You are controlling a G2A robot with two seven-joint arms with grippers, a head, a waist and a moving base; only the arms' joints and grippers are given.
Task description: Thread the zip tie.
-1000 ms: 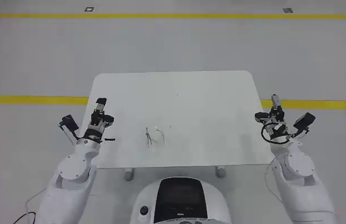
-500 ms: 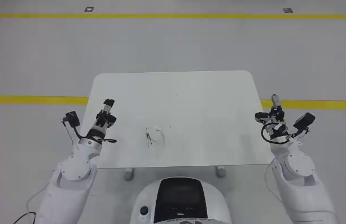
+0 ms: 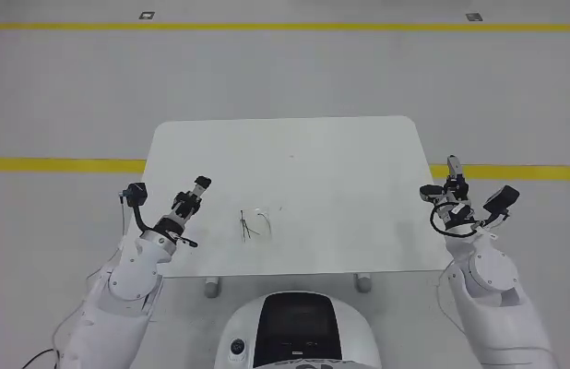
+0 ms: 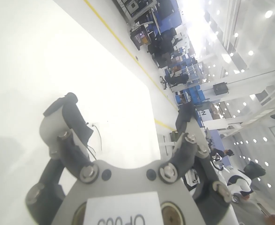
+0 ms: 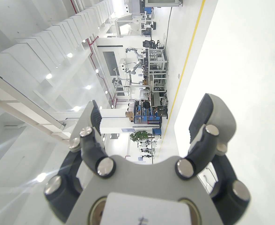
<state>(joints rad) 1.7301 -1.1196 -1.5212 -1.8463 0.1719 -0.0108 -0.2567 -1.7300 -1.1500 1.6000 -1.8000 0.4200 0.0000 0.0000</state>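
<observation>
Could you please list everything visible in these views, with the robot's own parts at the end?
table: one, white, centre of the top view.
zip ties: small cluster, count unclear, dark and pale, on the table near its front edge.
floor lines: two, yellow, one beyond the table, one passing behind it.
floor plates: two, dark, beside the far line.
left tool: one, black and grey, open, above the table's left part, apart from the zip ties.
right tool: one, black and grey, open, just off the table's right edge.

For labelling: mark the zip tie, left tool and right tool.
zip tie [image 3: 245,225], top view, middle of dark strands.
left tool [image 3: 202,183], top view, between its fingertips.
right tool [image 5: 150,103], right wrist view, between its fingertips.
</observation>
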